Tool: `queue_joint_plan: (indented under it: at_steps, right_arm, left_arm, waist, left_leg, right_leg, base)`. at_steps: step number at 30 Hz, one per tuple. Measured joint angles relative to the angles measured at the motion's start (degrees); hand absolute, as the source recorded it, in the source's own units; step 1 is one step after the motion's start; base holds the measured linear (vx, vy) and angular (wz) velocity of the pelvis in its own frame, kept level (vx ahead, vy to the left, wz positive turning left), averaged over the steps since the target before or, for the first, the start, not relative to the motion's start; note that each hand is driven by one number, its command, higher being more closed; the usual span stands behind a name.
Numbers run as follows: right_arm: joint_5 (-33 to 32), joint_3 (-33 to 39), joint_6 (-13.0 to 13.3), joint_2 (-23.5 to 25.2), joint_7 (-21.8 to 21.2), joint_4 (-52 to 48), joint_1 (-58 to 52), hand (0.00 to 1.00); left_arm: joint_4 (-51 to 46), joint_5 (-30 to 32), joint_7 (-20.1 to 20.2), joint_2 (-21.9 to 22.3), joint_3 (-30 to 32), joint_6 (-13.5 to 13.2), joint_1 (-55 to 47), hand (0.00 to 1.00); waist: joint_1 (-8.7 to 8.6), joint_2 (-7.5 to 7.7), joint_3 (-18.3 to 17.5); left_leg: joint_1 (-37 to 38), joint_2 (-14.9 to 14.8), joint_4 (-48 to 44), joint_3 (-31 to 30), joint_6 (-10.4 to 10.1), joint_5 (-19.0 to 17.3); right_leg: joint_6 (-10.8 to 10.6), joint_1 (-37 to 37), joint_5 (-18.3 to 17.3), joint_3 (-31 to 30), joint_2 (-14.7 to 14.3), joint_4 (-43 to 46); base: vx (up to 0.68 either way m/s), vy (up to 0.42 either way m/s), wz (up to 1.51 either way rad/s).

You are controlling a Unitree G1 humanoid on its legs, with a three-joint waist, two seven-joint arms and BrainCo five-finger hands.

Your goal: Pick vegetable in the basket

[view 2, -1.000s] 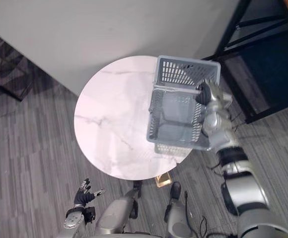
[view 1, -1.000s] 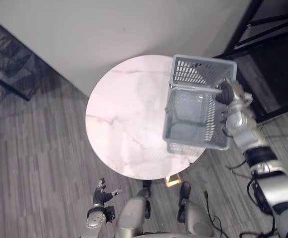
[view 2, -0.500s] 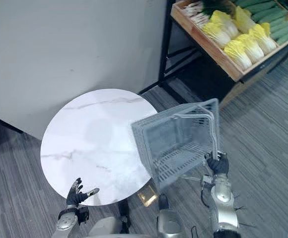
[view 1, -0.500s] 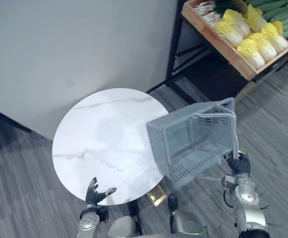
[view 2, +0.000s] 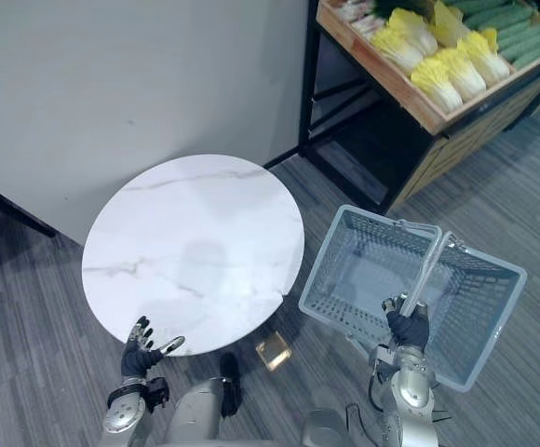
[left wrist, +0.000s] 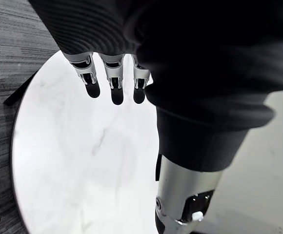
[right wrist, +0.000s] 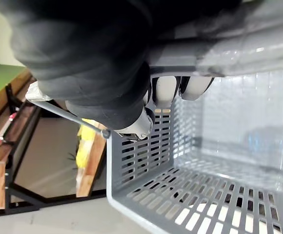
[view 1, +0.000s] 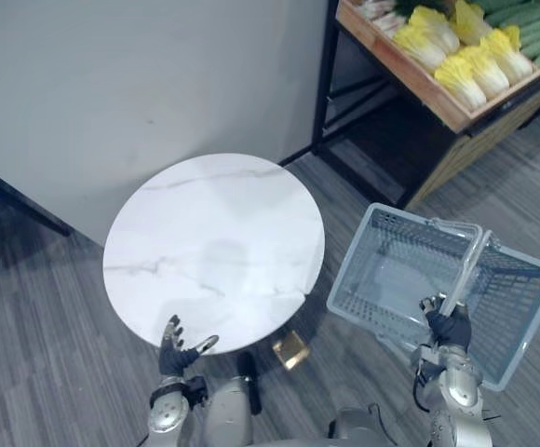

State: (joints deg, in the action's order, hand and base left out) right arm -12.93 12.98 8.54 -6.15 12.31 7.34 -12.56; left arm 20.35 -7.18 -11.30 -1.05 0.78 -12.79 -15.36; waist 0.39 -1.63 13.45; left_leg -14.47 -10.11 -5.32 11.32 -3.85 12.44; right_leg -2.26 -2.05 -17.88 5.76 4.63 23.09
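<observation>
R hand [view 1: 452, 328], lower right, is curled round the handle [view 1: 468, 270] of the empty grey basket [view 1: 351, 253], mouth up over the floor; L hand [view 1: 179, 343], lower left by the table [view 1: 214, 233] edge, is loose and holds nothing. Veg (yellow cabbages [view 1: 475, 74]) lie in the wooden crate [view 1: 410, 79], upper right, well apart from basket. Best carry it level toward them, no swing, leaving L hand free to pick.

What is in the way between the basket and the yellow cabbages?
Nothing visible. The right hand holds the empty grey basket by its handle above bare floor, and the yellow cabbages lie uncovered in the wooden crate beyond it.
</observation>
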Motion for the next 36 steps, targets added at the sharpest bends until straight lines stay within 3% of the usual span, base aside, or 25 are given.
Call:
queue_joint_plan:
  at_steps: [1, 2, 7, 9, 10, 11, 16, 21, 22, 23, 24, 26, 28, 30, 31, 32, 33, 34, 35, 36]
  right_arm:
    - [0.0, 1.0, -0.1, 0.1, 0.2, 0.6, -0.4, 1.00]
    - [0.0, 1.3, -0.2, 0.1, 0.5, 0.6, -0.6, 1.00]
    - [0.0, 0.0, -0.4, 0.7, 0.2, -2.1, -1.1, 1.00]
    - [-0.1, 0.1, -0.4, 1.4, 0.4, -4.0, -2.3, 1.00]
    - [-0.1, 0.5, -0.4, 1.4, 0.5, -4.7, -2.8, 1.00]
    - [-0.5, 1.4, -0.3, 1.6, 1.0, -5.1, -3.2, 1.00]
    - [-1.1, 3.8, -0.2, 2.4, 1.5, -5.6, -3.7, 1.00]
    - [-1.2, 2.7, 0.0, 2.8, 1.5, -3.8, -1.1, 1.00]
    - [-1.1, 1.9, 0.0, 2.7, 1.5, -1.4, 1.6, 1.00]
    - [-1.1, 1.5, 0.0, 2.5, 1.5, -0.5, 2.8, 1.00]
    - [-1.1, 0.5, 0.1, 1.1, 1.5, 2.0, 4.6, 1.00]
    - [-1.1, -1.6, 0.0, 0.2, 1.1, 7.3, 7.0, 1.00]
    - [-0.8, -3.4, -0.1, -0.1, 0.3, 8.0, 7.3, 1.00]
    - [-0.3, -4.8, -0.9, -0.8, -0.8, 9.5, 7.3, 1.00]
    - [0.1, -5.0, -1.4, -1.0, -1.3, 9.5, 7.3, 1.00]
    - [0.2, -5.5, -1.9, -1.4, -1.3, 9.5, 7.2, 1.00]
    - [0.2, -6.1, -2.0, -1.7, -1.3, 9.5, 7.0, 1.00]
    - [0.2, -6.5, -1.9, -1.8, -1.3, 9.4, 7.0, 1.00]
    - [0.1, -6.7, -1.6, -1.6, -1.1, 9.3, 7.2, 1.00]
    - [0.0, -6.5, -1.4, -1.8, -1.0, 9.3, 8.2, 1.00]
  left_arm:
    - [-0.4, 0.0, 0.1, 0.4, -0.6, 0.0, 0.1, 0.00]
    - [-1.5, 0.0, 0.1, 0.7, -0.5, 0.0, -0.7, 0.00]
    - [-5.3, -0.8, 0.2, 1.0, 1.2, -0.4, -4.7, 0.00]
    - [-5.3, -1.2, 0.2, 1.1, 1.4, -0.3, -5.8, 0.00]
    - [-5.3, -1.2, 0.2, 1.2, 1.4, -0.3, -5.7, 0.00]
    - [-5.3, -1.2, 0.1, 1.3, 1.5, -0.4, -5.3, 0.00]
    - [-5.2, -1.1, 0.0, 1.3, 1.5, -0.4, -3.3, 0.00]
    - [-5.3, -1.1, -0.7, 0.4, 1.6, -0.4, -1.7, 0.00]
    - [-5.4, -1.1, -1.4, -0.2, 1.7, -0.4, -1.4, 0.00]
    - [-5.4, -1.1, -1.4, -0.4, 1.7, -0.4, -1.2, 0.00]
    - [-5.4, -1.1, -1.3, -0.5, 1.6, -0.4, -0.5, 0.00]
    - [-5.3, -1.1, -1.4, -1.5, 1.9, -0.4, 0.7, 0.00]
    - [-5.0, -1.1, -1.1, -1.8, 1.8, -0.4, 1.7, 0.00]
    - [-4.3, -1.1, -0.7, -1.5, 1.8, -0.4, 3.7, 0.00]
    - [-3.5, -1.1, -0.3, -1.2, 1.8, -0.4, 4.3, 0.00]
    - [-2.5, -1.1, 0.1, -1.1, 1.3, -0.4, 4.5, 0.00]
    - [-2.0, -1.1, 0.2, -1.1, 0.8, -0.4, 4.4, 0.00]
    - [-1.2, -1.1, 0.1, -0.8, 0.2, -0.4, 3.9, 0.00]
    - [-0.9, -1.1, 0.2, -0.9, -0.5, -0.4, 4.2, 0.00]
    - [-1.0, -1.1, 0.2, -0.8, -0.8, -0.5, 4.3, 0.00]
  waist:
    - [-0.05, 0.11, -0.1]
    - [-0.09, 0.17, -0.2]
    - [0.59, 0.00, -0.3]
    - [0.12, -0.33, -0.9]
    - [-0.01, -0.57, -1.4]
    - [-0.38, -0.47, -2.5]
    - [-1.19, 1.06, -3.0]
    - [-1.30, 1.09, -3.0]
    - [-1.24, 1.17, -3.0]
    - [-1.43, 1.20, -2.9]
    - [-2.82, 0.22, -2.5]
    - [-2.43, 0.25, -2.4]
    - [-3.03, -0.52, -2.0]
    - [-3.42, -1.19, -1.8]
    - [-3.33, -1.73, -1.5]
    - [-3.29, -2.48, -1.0]
    - [-3.24, -2.51, -0.9]
    - [-2.76, -2.14, -0.7]
    - [-2.66, -1.95, -0.6]
    - [-2.41, -1.94, -0.6]
  left_leg:
    - [0.7, 0.1, -1.2, 0.0, -0.3, -1.2]
    - [1.1, 0.3, -5.9, 0.7, -0.2, -5.1]
    - [4.8, -1.5, -18.3, -0.9, -0.3, -18.1]
    - [9.0, -2.0, -17.0, -1.1, 0.4, -23.7]
    - [9.8, -2.0, -15.1, -1.1, 0.4, -24.8]
    - [10.6, -1.6, -12.2, -0.4, -1.2, -25.3]
    - [11.0, -0.2, -12.7, 1.7, -1.3, -25.0]
    - [14.0, -1.1, -12.8, 9.4, -0.9, -25.3]
    - [14.8, -2.5, -12.4, 12.1, -0.8, -25.7]
    - [15.3, -2.7, -11.9, 13.5, -0.7, -26.1]
    - [16.8, -3.4, -10.2, 16.9, -1.8, -27.8]
    - [20.1, -3.9, -8.8, 22.6, -2.5, -28.4]
    - [21.5, -4.2, -9.4, 23.6, -2.5, -28.4]
    - [20.9, -7.4, -18.0, 23.1, -2.4, -28.4]
    - [20.0, -9.7, -24.7, 21.9, -1.3, -27.7]
    - [17.5, -12.6, -35.2, 18.2, 3.6, -23.9]
    - [16.1, -13.4, -40.1, 15.9, 5.4, -19.8]
    - [13.5, -13.1, -47.6, 11.0, 4.8, -16.9]
    - [10.9, -11.8, -50.7, 8.2, 3.3, -19.6]
    - [6.0, -8.6, -53.7, 4.0, 2.4, -23.6]
  right_leg:
    - [1.1, -0.4, 0.2, 0.4, 0.1, 0.4]
    - [2.3, -1.4, 0.8, 0.0, 0.3, 0.6]
    - [3.0, -5.6, 4.5, -6.2, -2.1, 0.6]
    - [2.9, -6.2, 4.7, -8.4, -4.1, 0.7]
    - [2.7, -6.6, 4.2, -8.7, -4.4, 0.7]
    - [2.3, -7.4, 3.9, -8.6, -4.0, 0.6]
    - [-1.0, -7.3, 6.1, -10.6, -2.6, -1.1]
    - [-2.7, -8.7, 10.3, -15.6, -4.5, -4.3]
    - [-1.9, -10.5, 12.1, -9.8, -4.0, -5.9]
    - [1.3, -11.0, 11.6, -4.5, -3.1, -6.7]
    - [3.5, -11.5, 10.8, 7.2, -0.2, -5.6]
    - [3.9, -11.5, 11.2, 20.6, 4.3, -3.2]
    - [2.7, -12.1, 11.8, 18.7, 2.8, -2.6]
    - [3.3, -12.0, 10.9, 15.4, 0.2, -2.1]
    - [3.8, -10.6, 10.6, 14.1, -1.2, -2.4]
    - [4.5, -7.8, 10.1, 12.5, -3.0, -3.3]
    - [4.7, -6.1, 10.0, 11.2, -3.5, -4.3]
    - [4.7, -3.0, 10.0, 8.1, -3.7, -6.8]
    - [4.7, -1.9, 10.0, 6.8, -3.7, -7.8]
    - [4.6, -0.3, 9.8, 4.1, -3.2, -9.6]
  base:
    - [-0.37, -0.217, 0.30]
    - [-0.26, -0.158, -0.02]
    - [-0.14, -0.048, -0.65]
    - [-0.10, 0.091, -0.67]
    - [-0.11, 0.139, -0.35]
    - [-0.08, 0.140, -0.18]
    - [0.04, 0.104, -0.20]
    - [0.04, 0.076, -1.05]
    - [-0.01, -0.009, -1.72]
    - [-0.02, -0.027, -1.60]
    - [0.02, 0.018, -1.32]
    - [0.09, -0.022, -1.65]
    - [0.17, -0.145, -1.41]
    - [0.24, -0.145, -1.23]
    - [0.28, -0.140, -1.19]
    - [0.34, -0.140, -1.09]
    - [0.30, -0.064, -1.21]
    - [0.31, 0.022, -0.97]
    - [0.34, 0.087, -1.12]
    - [0.33, 0.105, -0.90]
